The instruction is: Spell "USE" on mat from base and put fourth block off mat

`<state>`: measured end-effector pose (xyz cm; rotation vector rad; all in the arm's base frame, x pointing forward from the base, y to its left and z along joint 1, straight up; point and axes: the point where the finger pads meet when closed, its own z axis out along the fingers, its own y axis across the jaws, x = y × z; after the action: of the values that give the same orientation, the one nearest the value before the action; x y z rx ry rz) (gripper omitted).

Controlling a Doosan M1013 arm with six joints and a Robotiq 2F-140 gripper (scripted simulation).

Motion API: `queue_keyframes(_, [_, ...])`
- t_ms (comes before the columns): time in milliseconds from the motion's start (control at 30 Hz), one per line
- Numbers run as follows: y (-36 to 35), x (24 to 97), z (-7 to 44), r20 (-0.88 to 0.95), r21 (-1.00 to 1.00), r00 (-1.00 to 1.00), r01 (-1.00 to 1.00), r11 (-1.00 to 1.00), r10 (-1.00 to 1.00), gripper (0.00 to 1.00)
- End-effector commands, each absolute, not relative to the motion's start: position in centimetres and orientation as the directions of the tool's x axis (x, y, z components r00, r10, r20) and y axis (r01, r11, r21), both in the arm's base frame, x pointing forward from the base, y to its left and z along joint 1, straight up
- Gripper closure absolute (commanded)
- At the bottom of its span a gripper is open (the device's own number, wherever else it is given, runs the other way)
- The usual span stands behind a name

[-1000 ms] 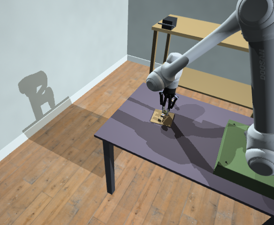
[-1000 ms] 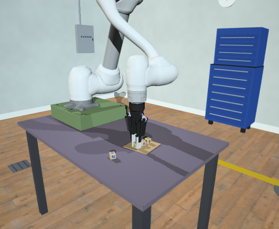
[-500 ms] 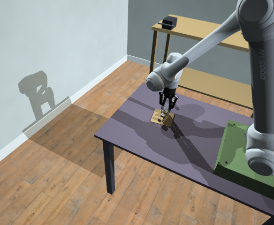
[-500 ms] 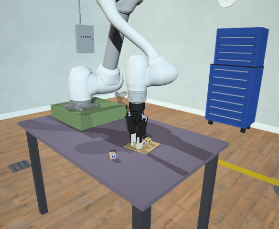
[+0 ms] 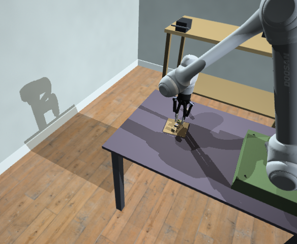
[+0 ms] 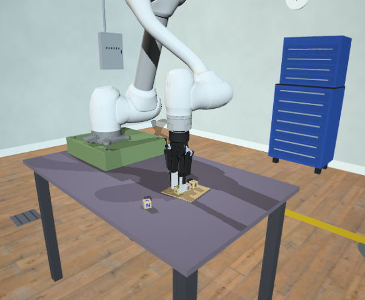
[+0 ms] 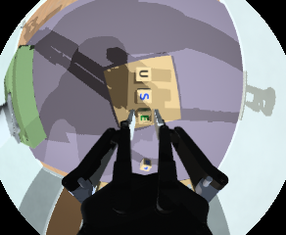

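Note:
A tan mat lies on the purple table, and it also shows in the exterior view (image 6: 185, 192). Three letter blocks stand on it in a straight row: U (image 7: 143, 74), S (image 7: 143, 96) and E (image 7: 143, 117). My gripper (image 7: 144, 116) points straight down over the E block (image 6: 176, 189), one finger on each side of it. The fingers are slightly apart from its sides. The block rests on the mat. The N block (image 6: 147, 203) lies on the bare table, off the mat. In the top view the gripper (image 5: 178, 122) hides part of the row.
The green robot base (image 6: 114, 148) stands at the back of the table. A blue tool cabinet (image 6: 309, 100) stands on the floor at the right. A wooden bench (image 5: 222, 34) stands beyond the table.

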<state>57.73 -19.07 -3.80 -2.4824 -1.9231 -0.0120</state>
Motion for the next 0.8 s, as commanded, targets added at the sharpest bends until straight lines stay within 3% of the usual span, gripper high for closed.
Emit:
queue_keyframes(0, [-19.1, 57.7, -2.7, 0.007, 0.004, 0.250, 0.968, -0.250, 0.968, 0.75])
queue_keyframes(467, [-19.1, 57.7, 3.2, 0.007, 0.004, 0.250, 0.968, -0.250, 0.968, 0.75])
queue_keyframes(767, [-19.1, 57.7, 4.1, 0.007, 0.004, 0.250, 0.968, -0.250, 0.968, 0.75])
